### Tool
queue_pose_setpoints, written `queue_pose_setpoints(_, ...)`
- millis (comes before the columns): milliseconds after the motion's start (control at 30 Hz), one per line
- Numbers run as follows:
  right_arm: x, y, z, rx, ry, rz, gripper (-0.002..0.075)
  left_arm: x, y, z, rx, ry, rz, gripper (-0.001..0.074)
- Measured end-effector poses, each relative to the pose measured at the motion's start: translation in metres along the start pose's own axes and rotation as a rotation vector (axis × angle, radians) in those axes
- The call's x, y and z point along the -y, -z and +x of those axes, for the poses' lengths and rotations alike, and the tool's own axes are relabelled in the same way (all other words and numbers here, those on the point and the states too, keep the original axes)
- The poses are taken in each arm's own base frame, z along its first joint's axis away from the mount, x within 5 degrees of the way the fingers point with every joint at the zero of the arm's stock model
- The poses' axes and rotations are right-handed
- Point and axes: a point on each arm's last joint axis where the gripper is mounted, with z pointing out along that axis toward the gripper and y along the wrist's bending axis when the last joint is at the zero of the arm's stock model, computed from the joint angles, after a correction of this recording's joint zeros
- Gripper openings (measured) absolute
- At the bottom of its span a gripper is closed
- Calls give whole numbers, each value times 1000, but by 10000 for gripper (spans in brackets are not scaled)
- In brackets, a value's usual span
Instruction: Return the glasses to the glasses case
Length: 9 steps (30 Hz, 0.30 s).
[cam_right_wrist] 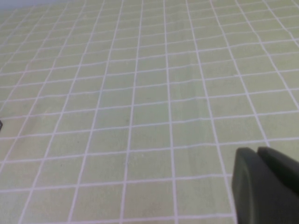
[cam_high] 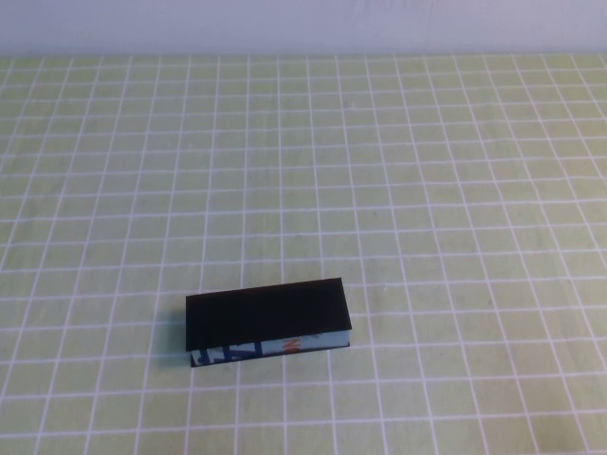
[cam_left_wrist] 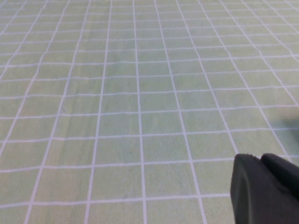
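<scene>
The glasses case (cam_high: 268,313) lies on the near middle of the table in the high view, with its black lid down. Its light side band, printed in blue and orange, faces me. The glasses are not in view in any frame. My left gripper (cam_left_wrist: 260,157) shows only in the left wrist view, with its two dark fingers pressed together and empty above bare cloth. My right gripper (cam_right_wrist: 257,150) shows only in the right wrist view, also shut and empty above bare cloth. Neither arm shows in the high view.
A light green tablecloth (cam_high: 427,190) with a white grid covers the whole table. A pale wall runs along the far edge (cam_high: 303,24).
</scene>
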Motion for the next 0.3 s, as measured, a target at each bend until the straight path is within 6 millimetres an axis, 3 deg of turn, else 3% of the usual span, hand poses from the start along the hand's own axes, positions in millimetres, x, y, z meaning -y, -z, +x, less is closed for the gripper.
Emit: queue_pose_setpoints(300,0,0,0,-1,-10,-3,-18,0,0,0,0,0,0,-1)
